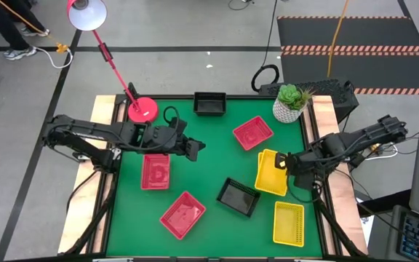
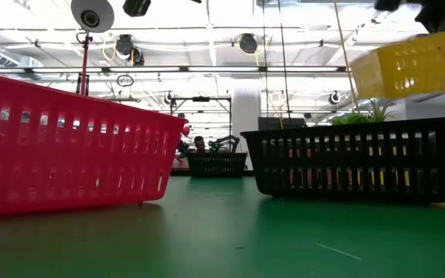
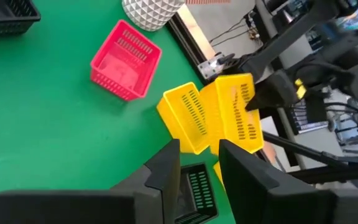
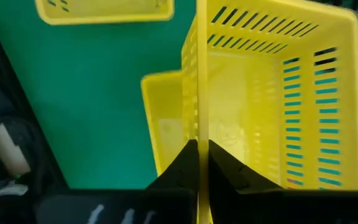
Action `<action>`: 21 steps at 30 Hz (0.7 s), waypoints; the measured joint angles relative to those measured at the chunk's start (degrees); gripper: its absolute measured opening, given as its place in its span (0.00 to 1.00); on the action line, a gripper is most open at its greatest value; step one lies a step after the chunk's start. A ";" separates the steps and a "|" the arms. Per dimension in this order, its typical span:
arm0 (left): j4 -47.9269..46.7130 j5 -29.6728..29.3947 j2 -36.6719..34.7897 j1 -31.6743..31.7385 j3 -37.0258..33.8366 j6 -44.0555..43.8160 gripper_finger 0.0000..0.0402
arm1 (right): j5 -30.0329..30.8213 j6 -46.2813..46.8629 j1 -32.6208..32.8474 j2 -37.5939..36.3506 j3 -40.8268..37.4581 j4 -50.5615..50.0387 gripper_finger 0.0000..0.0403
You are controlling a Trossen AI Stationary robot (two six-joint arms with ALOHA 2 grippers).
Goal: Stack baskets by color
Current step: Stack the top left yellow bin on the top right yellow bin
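At right of the high view, the right gripper (image 1: 288,163) is pinching a yellow basket's (image 1: 271,173) wall; the left gripper (image 1: 194,148) is hovering mid-frame, fingers apart, no writing readable.

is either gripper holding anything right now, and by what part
The right gripper pinches a yellow basket by its rim wall, lifted over another yellow basket. The left gripper holds nothing.

Red baskets (image 1: 182,215), yellow baskets (image 1: 289,223), black baskets (image 1: 238,196), green table (image 1: 209,149), white pot (image 1: 286,111)
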 joint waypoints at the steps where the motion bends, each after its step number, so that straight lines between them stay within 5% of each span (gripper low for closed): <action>1: 0.14 -0.03 0.24 -0.03 0.00 -0.43 0.28 | -0.68 -0.84 -0.28 -0.83 -1.21 0.91 0.01; 21: 2.34 -2.98 5.50 -0.92 0.00 -8.77 0.28 | -1.53 -16.89 -5.35 -12.27 -14.64 7.86 0.01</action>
